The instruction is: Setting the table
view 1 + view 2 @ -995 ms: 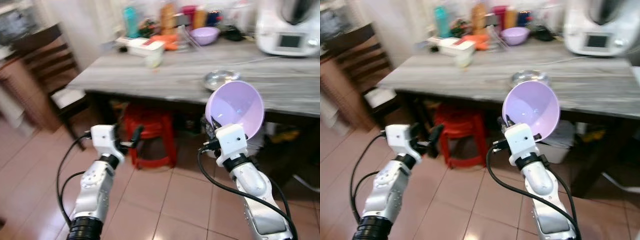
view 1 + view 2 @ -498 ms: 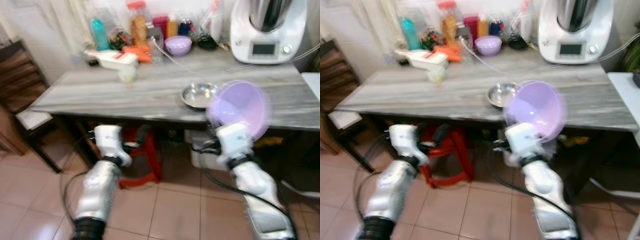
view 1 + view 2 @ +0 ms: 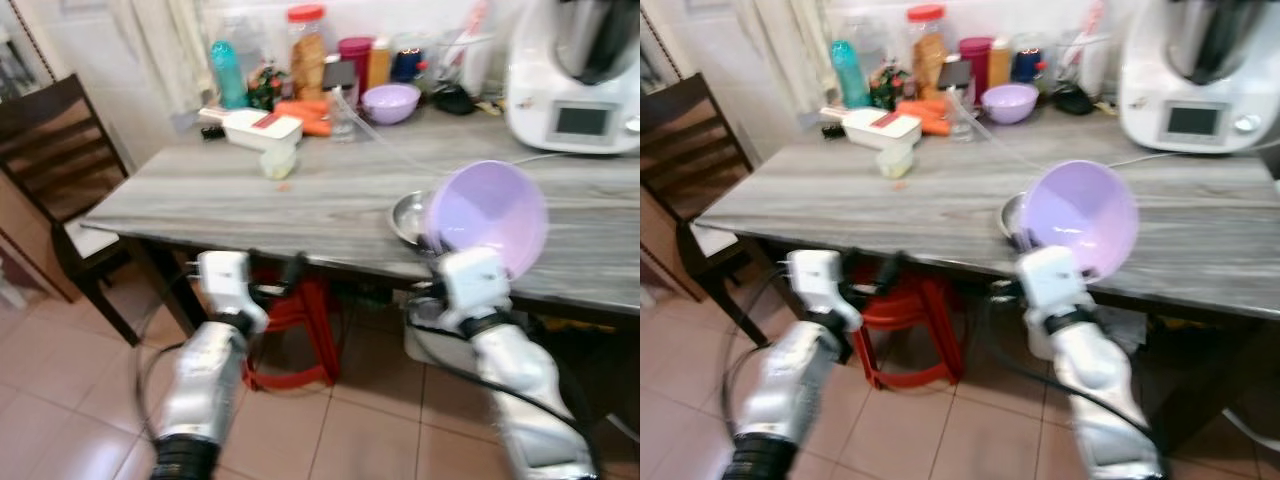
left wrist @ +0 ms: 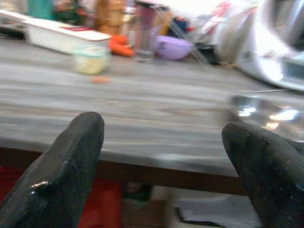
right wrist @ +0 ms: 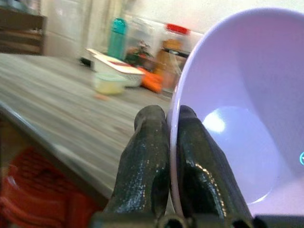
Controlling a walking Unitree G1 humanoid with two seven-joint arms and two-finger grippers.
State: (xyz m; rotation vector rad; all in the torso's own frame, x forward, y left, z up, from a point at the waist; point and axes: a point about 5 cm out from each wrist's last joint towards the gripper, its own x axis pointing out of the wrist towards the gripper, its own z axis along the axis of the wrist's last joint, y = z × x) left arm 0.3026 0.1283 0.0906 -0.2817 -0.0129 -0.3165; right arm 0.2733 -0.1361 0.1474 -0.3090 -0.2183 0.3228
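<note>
Lilac plastic bowl [image 3: 487,220] tilted on edge, above grey table [image 3: 250,200] edge.

table [image 3: 200,195] front: steel bowl | rear: jars [image 3: 305,40], mixer [image 3: 585,70]

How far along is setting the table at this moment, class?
Done: a steel bowl already sits near the table front edge. In hand: the right claw pinches the rim of a purple bowl, held tilted before the table, not yet set down. Left: placing it; the left claw is open, holding nothing.

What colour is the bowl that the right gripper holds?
The bowl is light purple, pinched at its rim by the right gripper; the right wrist view shows it best.
</note>
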